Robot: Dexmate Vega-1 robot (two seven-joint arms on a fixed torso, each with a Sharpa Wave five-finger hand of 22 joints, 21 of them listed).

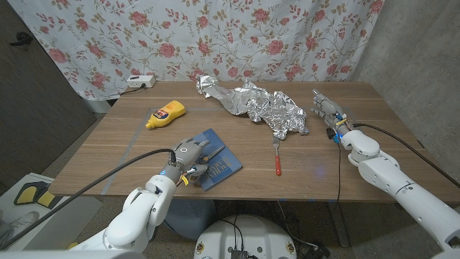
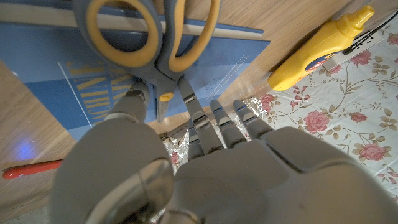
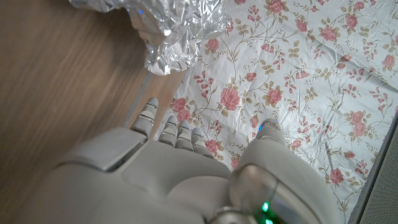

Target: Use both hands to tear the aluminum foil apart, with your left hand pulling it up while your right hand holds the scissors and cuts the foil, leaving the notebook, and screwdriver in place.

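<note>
Nearest the camera, the robot's grey left hand (image 1: 188, 155) hovers over the blue rectangular notebook (image 1: 219, 164), fingers apart and grasping nothing, just beside the grey-and-yellow-handled scissors (image 2: 155, 46) lying on that cover. Across the wooden table (image 1: 108, 151), the crumpled silver aluminum foil sheet (image 1: 262, 104) sprawls near the far edge. The right hand (image 1: 328, 109) stands beside the foil, fingers released. A yellow squeeze bottle (image 1: 165, 115) lies far left; a red-handled screwdriver (image 1: 276, 162) lies below the foil.
</note>
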